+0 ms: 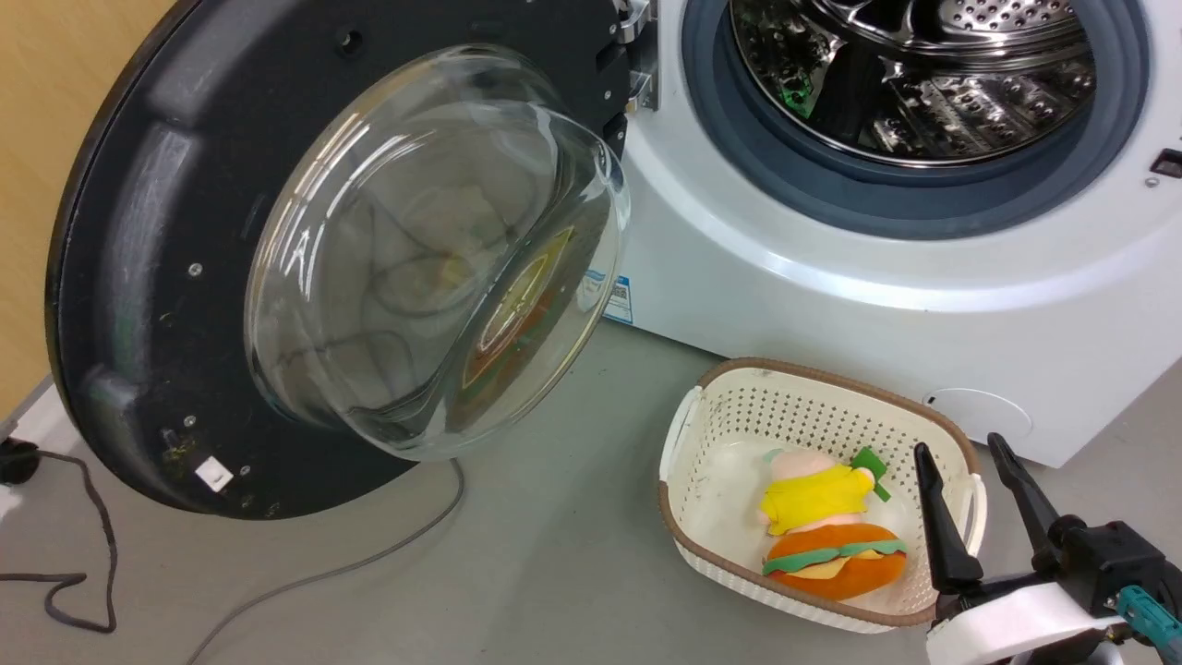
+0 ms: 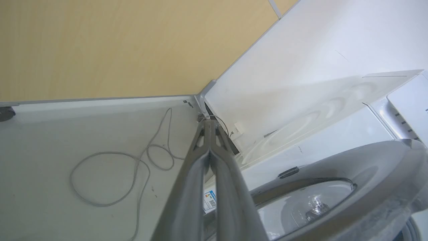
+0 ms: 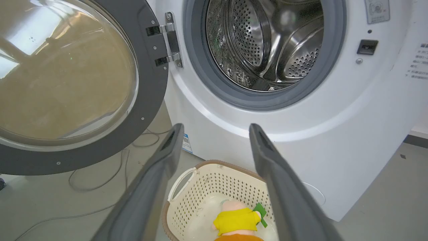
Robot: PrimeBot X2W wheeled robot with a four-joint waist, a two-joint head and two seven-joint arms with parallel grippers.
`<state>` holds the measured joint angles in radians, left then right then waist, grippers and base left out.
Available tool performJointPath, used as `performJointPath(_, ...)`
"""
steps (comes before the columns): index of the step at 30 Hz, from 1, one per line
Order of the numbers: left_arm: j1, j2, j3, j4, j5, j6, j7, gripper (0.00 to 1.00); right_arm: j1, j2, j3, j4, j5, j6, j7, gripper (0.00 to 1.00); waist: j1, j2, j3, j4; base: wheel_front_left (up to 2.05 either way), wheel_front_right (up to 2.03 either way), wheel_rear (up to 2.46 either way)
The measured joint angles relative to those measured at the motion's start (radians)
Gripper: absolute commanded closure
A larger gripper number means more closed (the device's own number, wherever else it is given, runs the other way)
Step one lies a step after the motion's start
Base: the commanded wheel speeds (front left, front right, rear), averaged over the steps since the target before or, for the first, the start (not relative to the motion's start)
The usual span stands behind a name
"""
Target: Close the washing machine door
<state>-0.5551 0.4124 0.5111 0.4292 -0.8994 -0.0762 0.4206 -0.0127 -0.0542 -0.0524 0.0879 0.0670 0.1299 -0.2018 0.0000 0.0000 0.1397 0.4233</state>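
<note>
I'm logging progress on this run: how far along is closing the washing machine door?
Done: nothing yet; the washing machine door stands wide open, swung clear of the washing machine. In hand: the left gripper, shut, is on the door's outer side, contact unclear. The right gripper hangs open by the basket. Left: swinging the door onto the opening until it latches.
</note>
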Motion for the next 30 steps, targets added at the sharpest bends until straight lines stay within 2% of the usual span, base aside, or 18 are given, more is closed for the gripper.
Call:
performJointPath(3, 0.000, 0.006, -0.026, 0.008, -0.067, -0.018, 0.108, 1.00, 0.000, 0.000, 0.003, 0.013, 0.003, 0.000, -0.011, 0.00, 0.0000, 0.0000, 0.004, 0.011, 0.00, 0.00, 0.00)
performJointPath(12, 0.070, 0.011, -0.104, -0.084, -0.229, -0.034, 0.288, 1.00, 0.000, 0.000, -0.004, 0.028, 0.014, 0.000, -0.030, 0.00, 0.0000, 0.0001, 0.001, 0.044, 0.00, 0.00, 0.00)
performJointPath(23, 0.193, 0.004, -0.198, -0.228, -0.438, -0.048, 0.403, 1.00, 0.000, 0.001, -0.009, 0.041, 0.033, 0.000, -0.054, 0.00, 0.0000, 0.0000, -0.018, 0.092, 0.00, 0.00, 0.00)
performJointPath(30, 0.282, -0.017, -0.290, -0.360, -0.473, -0.050, 0.439, 1.00, 0.004, 0.001, -0.015, 0.042, 0.039, 0.000, -0.055, 0.00, 0.0000, 0.0000, -0.033, 0.098, 0.00, 0.00, 0.00)
